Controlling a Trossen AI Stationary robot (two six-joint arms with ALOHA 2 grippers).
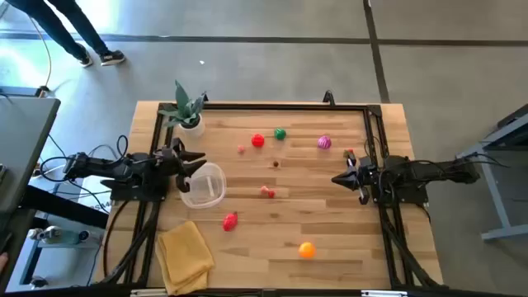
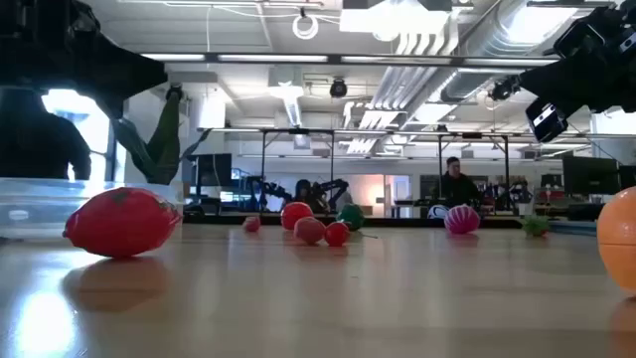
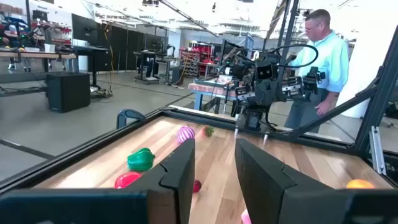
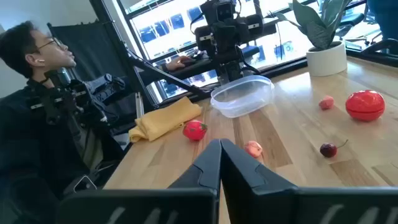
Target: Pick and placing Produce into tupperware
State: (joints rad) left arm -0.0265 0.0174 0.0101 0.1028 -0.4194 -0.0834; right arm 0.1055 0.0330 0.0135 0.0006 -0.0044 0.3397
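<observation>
Edges and clearance: the table (image 1: 346, 247) carries a dark rail along its borders. The tupperware (image 1: 208, 188) lies close to the left-arm border. The potted plant (image 1: 188, 111) is just beyond it toward the far rail and the yellow cloth (image 1: 186, 256) near it toward the front rail. From the tupperware toward the right gripper (image 1: 340, 178) the wood is largely bare. Only a small pink-red piece (image 1: 267, 192) and a dark cherry (image 1: 276, 163) lie in that lane.

Produce: none is inside the tupperware. A red strawberry-like piece (image 1: 230, 220) is nearest it, on the front side. The red tomato (image 1: 258, 140), green piece (image 1: 280, 134) and magenta piece (image 1: 323, 143) lie farther off toward the far rail. The orange (image 1: 306, 249) lies well apart, near the front rail.

Hard to make out: in the low view the tupperware is cut off at the picture's edge, as is the orange. From above, the left gripper's fingers show, not touching the tupperware. The left wrist view shows its fingers (image 3: 180, 168) slightly apart, with nothing held between them.

Pose: the left gripper (image 1: 191, 171) reaches in level from the left border. In the right wrist view it is up clear of the tupperware, with the tub flat on the table. The right gripper waits well apart from the tupperware, facing it, its fingers pressed together on nothing.
</observation>
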